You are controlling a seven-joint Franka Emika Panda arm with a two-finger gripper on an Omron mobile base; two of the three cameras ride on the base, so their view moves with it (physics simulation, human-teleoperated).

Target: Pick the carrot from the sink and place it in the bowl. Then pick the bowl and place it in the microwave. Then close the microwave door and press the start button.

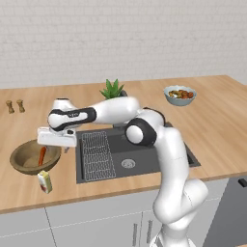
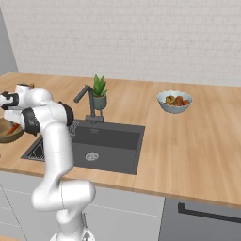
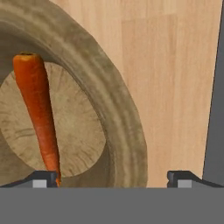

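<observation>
While hovering over the right rim of the wooden bowl (image 1: 19,161), holding nothing: gripper (image 3: 112,177) standing with jaws spread as wide as they go, one fingertip (image 3: 43,178) showing low against the bowl's inner wall near the thin end of the carrot (image 3: 37,113), the other out over bare counter (image 1: 212,130) just outside the rim. Whether that first tip is touching the carrot: cannot tell.

Lying inside the bowl, slanting from the tan floor up along the inner wall: the carrot, orange, thick cut end away from the fingers in the hand view, thin end toward them. Showing also in the left base view as an orange stick (image 1: 42,155) in the bowl's hollow, just under the white hand.

Sitting on the wooden counter to the left of the sink (image 1: 140,157): the bowl, close beside the basin's edge but not overlapping it. Showing in the right base view as a brown curve (image 2: 7,132) behind the arm's forearm.

Standing just in front of the bowl near the counter's edge: a small yellow carton (image 1: 45,182). Resting in the left half of the dark basin: a wire rack (image 1: 98,155), with the round drain (image 1: 128,163) beside it. Rising behind the sink: a dark faucet (image 2: 87,101) and a potted plant (image 2: 99,92). Sitting well apart on the right of the counter: a grey-blue bowl of colourful food (image 1: 180,94). Standing far left near the wall: two small shakers (image 1: 15,106).
</observation>
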